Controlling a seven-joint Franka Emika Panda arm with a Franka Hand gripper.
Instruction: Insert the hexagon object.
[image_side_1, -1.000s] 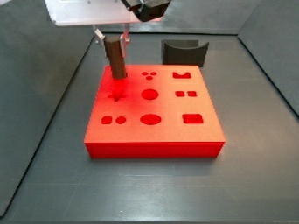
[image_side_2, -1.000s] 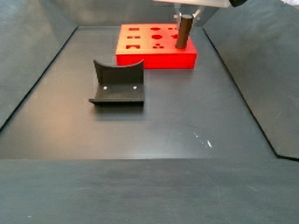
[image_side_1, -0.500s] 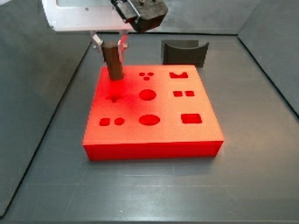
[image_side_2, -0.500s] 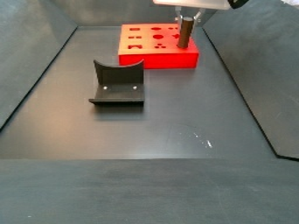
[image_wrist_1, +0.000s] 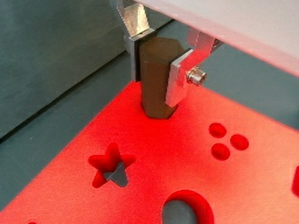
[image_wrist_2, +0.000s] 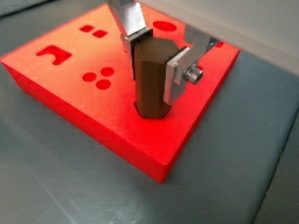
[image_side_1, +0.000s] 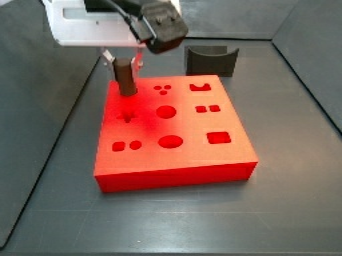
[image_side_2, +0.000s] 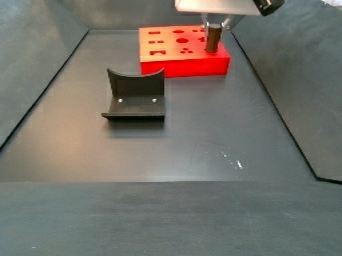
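Note:
My gripper (image_wrist_1: 162, 63) is shut on the hexagon object (image_wrist_1: 156, 83), a dark brown six-sided peg held upright. It also shows in a wrist view (image_wrist_2: 152, 79) and in both side views (image_side_1: 124, 75) (image_side_2: 211, 38). The peg's lower end is sunk into a hole in the red block (image_side_1: 174, 140) near its far left corner. The star hole (image_wrist_1: 111, 166) lies close beside the peg. The silver fingers (image_wrist_2: 179, 72) clamp two opposite sides of the peg. The block's far edge is partly hidden by the gripper.
The red block (image_side_2: 181, 50) carries several shaped holes, among them three round dots (image_wrist_1: 225, 142) and an oval (image_wrist_1: 184, 210). A dark grey curved holder (image_side_1: 210, 60) (image_side_2: 134, 95) stands apart from the block on the dark floor. Dark walls enclose the floor.
The gripper with the peg has moved down slightly. The block appears to have shifted slightly with it.

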